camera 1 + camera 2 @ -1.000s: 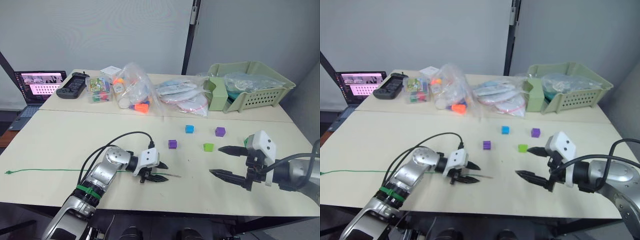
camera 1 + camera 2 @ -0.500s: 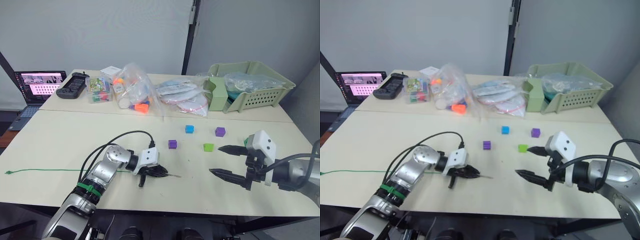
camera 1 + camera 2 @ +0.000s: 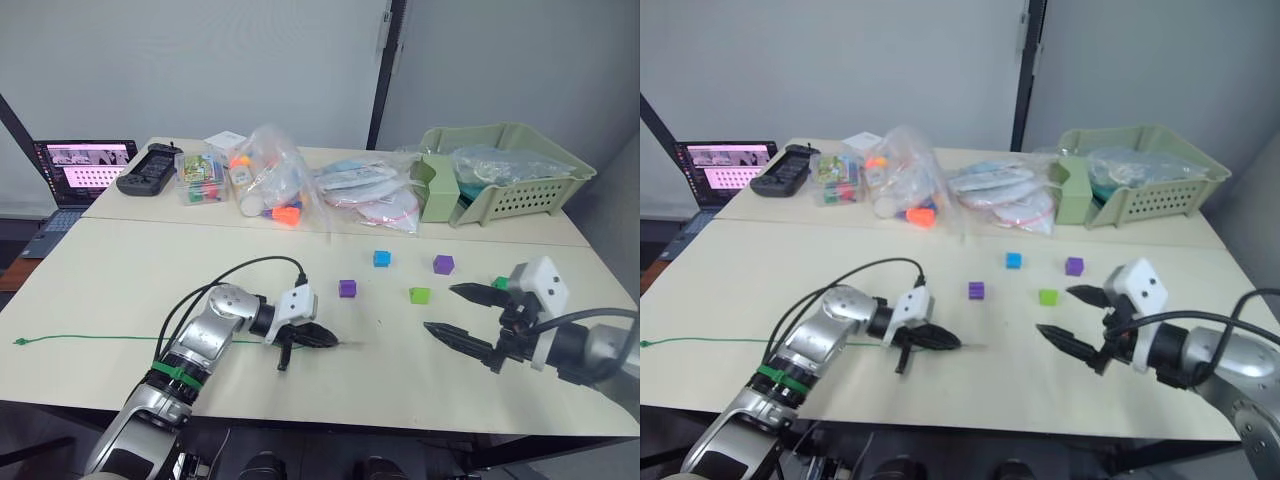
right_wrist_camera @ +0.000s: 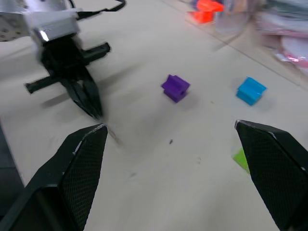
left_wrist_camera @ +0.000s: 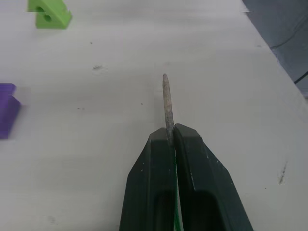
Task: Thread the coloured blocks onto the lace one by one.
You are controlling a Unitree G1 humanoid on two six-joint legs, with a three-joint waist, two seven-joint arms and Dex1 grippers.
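The lace point(image 3: 90, 340) runs as a thin green line across the surface point(image 3: 120, 270) from near its left edge to the left hand point(image 3: 322, 340), and its last stretch is hidden behind that arm. The left hand's fingers point(image 5: 192, 178) are pressed together on the lace, with the grey tip point(image 5: 167, 103) poking out past them, low over the surface. A purple block point(image 3: 347, 288) lies just beyond the tip, and a lime block point(image 3: 419, 295) lies further right. The blue block point(image 3: 381, 258) and second purple block point(image 3: 443, 264) sit a little further back. A dark green block point(image 3: 500, 283) is half hidden behind the right hand point(image 3: 450, 312), which hangs spread wide, holding nothing, well apart from the left hand. Bare surface lies between the hands. Bags point(image 3: 290, 185) and a basket point(image 3: 500, 170) crowd the far side.
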